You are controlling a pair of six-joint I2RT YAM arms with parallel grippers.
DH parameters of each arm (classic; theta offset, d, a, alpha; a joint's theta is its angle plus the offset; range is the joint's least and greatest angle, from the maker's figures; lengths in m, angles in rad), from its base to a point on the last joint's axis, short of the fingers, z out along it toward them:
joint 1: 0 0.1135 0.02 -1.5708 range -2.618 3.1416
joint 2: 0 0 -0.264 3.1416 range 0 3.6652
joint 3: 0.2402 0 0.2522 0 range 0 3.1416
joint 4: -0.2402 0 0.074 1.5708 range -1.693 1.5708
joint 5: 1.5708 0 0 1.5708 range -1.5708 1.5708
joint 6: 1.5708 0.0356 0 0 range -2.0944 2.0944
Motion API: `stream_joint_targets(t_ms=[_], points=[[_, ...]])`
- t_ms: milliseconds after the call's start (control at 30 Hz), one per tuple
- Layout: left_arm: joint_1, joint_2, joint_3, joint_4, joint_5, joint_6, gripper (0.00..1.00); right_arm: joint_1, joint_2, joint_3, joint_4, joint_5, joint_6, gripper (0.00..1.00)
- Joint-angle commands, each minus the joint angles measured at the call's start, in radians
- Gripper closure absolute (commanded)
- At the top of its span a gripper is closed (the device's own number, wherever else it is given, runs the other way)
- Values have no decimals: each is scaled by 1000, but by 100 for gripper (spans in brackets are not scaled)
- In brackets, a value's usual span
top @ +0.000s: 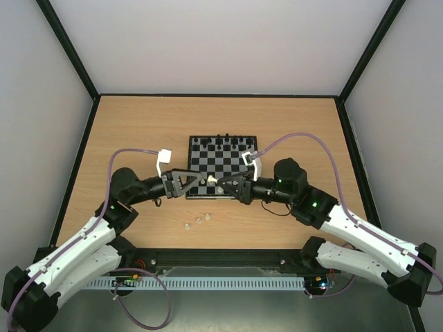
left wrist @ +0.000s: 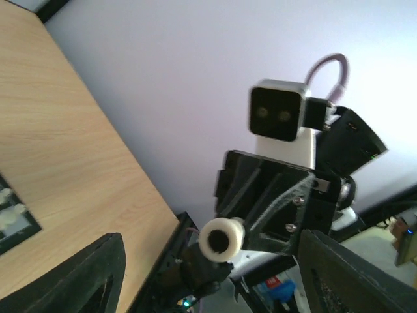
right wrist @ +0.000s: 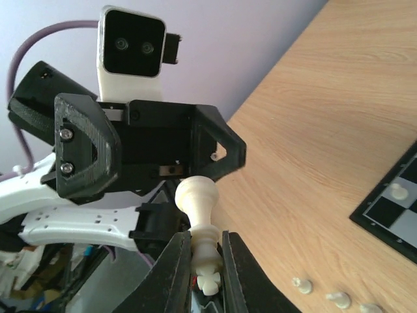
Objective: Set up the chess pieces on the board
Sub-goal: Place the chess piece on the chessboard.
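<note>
A whitish chess piece [right wrist: 199, 215], a king, is clamped head-first in my right gripper [right wrist: 207, 261], with its round base pointing out at the left gripper. In the left wrist view that base [left wrist: 221, 239] shows end-on between my left fingers [left wrist: 85, 280], which stand wide apart and clear of it. From above, my left gripper [top: 201, 181] and right gripper [top: 223, 185] meet tip to tip over the near edge of the board [top: 225, 166], the piece [top: 210, 180] between them. Black pieces line the board's far row.
Three loose whitish pieces [top: 197, 221] lie on the wood in front of the board, all of them [right wrist: 301, 284] also showing in the right wrist view. More whitish pieces [right wrist: 396, 191] stand on the board's corner squares. Black frame rails border the table.
</note>
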Motion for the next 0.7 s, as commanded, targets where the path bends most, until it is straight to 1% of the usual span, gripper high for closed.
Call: stream_joint_targets(t_ms=[0,67,133,267,333,433,467,667], points=[[66,-60,63,-199,-35,110,22,3,-19,103,-234,101,-94,88],[88,-75,104,-329,-83,184,18,1,8,163,-343,137,-125,88],[106,-77,139,-443,-132,252,18,3,50,226,-437,161,-154,88],[152,-65,151,-555,-177,327,17,3,171,354,-600,239,-198,88],[162,-61,148,-596,-214,361,17,2,239,416,-697,293,-211,88],[166,-56,139,-644,-275,399,17,2,323,466,-783,372,-230,89],[166,-56,133,-655,-291,410,17,3,350,480,-809,422,-231,89],[172,-52,111,-671,-316,431,17,2,505,534,-934,562,-244,91]])
